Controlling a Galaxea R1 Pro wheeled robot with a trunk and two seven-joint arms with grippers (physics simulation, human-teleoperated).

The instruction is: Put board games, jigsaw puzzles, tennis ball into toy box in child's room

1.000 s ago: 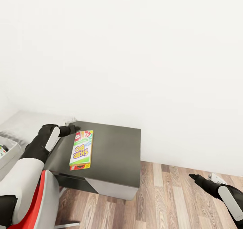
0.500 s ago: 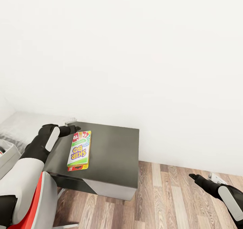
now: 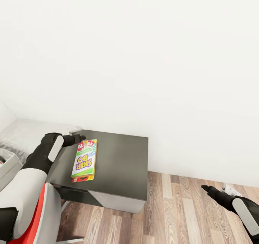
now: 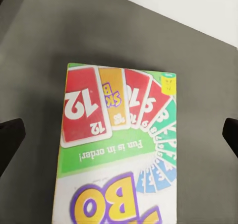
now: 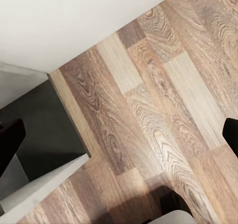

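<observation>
right gripper (image 3: 205, 188) low over wood floor (image 3: 187, 208), jaws apart, empty | left gripper (image 3: 82, 137) reaches forward over dark cabinet (image 3: 122, 165), jaws apart, just above far end of Skip-Bo board game (image 3: 84, 160) | game lies flat on cabinet top, between the jaws in the left wrist view

Plain white wall (image 3: 144, 57), wood-plank floor (image 3: 180, 211), low dark grey-topped cabinet (image 3: 122, 165) against the wall.

Head camera looks down over the cabinet (image 3: 118, 161); left wrist views it close.
</observation>
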